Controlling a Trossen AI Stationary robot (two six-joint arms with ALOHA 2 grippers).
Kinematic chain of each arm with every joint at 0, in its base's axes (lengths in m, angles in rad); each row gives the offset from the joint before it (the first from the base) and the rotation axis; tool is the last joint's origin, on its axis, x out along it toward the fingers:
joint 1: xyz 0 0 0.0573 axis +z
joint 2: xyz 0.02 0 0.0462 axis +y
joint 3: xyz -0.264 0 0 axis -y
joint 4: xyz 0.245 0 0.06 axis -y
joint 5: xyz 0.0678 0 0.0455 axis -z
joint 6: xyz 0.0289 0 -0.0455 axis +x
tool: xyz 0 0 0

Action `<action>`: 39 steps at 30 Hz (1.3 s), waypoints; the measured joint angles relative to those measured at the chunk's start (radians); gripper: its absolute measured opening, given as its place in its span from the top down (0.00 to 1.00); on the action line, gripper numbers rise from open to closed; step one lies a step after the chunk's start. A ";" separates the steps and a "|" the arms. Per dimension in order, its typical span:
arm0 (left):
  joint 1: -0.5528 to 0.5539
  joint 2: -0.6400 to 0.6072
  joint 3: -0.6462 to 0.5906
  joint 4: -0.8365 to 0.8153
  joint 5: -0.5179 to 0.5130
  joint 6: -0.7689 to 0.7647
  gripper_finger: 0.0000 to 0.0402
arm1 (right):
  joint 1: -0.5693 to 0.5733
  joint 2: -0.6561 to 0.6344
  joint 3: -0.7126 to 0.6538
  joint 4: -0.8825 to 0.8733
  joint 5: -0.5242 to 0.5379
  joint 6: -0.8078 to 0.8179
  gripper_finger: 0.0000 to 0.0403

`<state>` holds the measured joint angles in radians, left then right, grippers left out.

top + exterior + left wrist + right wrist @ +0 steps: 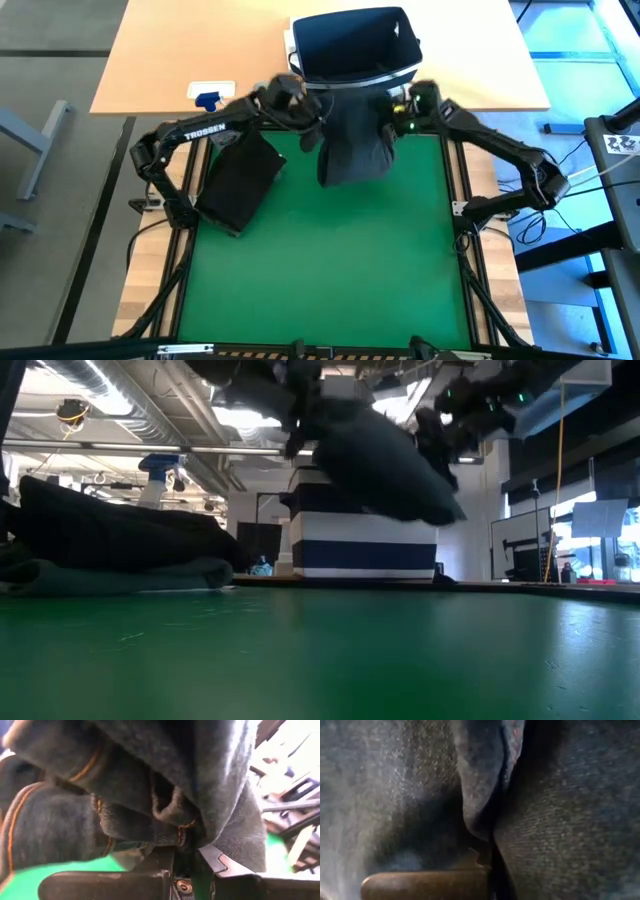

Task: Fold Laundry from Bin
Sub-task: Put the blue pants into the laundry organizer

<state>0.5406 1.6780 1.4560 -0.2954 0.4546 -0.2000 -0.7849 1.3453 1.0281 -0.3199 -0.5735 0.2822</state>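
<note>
While a dark denim garment (355, 140) is held up in the air just in front of the bin (352, 45), it is gripped at its upper edge from both sides. Taken from the left, a folded black garment (238, 180) is seen lying at the nine o'clock edge of the green mat (330, 270), with an olive piece (120, 575) under it in the low view. Next, the left end effector (308, 118) is found at the garment's ten o'clock corner; in its wrist view the fingers are closed on a bunched seam with orange stitching (172, 825). The garment hangs between the two arms, its long axis running from twelve toward six o'clock, its lower end judged to be clear of the mat. The right end effector (392, 122) is placed at the two o'clock corner, and cloth is seen pinched in its closed fingers in the right wrist view. Both arms are about equally near the cloth, so neither is favoured. The coming move is judged to turn on the bin lying toward twelve o'clock of both end effectors: the garment would have to be carried that way and lowered in.

As for writing, "TROSSEN" (205, 130) is read in white on the left arm's forearm. A small blue-and-white item (210, 95) lies on the counter (180, 50) at eleven o'clock; no lettering can be made out on it, and none is legible on the striped bin.
</note>
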 joint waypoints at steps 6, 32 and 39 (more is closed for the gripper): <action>0.053 0.007 0.212 -0.016 0.022 0.000 0.93 | -0.001 0.031 0.306 -0.121 0.107 0.003 0.96; 0.390 0.425 0.453 0.546 -0.082 -0.228 0.94 | -0.249 0.720 1.240 -0.229 0.339 -0.100 0.96; 0.421 0.520 0.491 0.527 -0.125 -0.224 0.88 | -0.302 0.848 1.238 -0.271 0.310 -0.088 0.90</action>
<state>0.9611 2.1975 1.9465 0.2317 0.3294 -0.4243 -1.0870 2.1934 2.2665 -0.5906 -0.2634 0.1941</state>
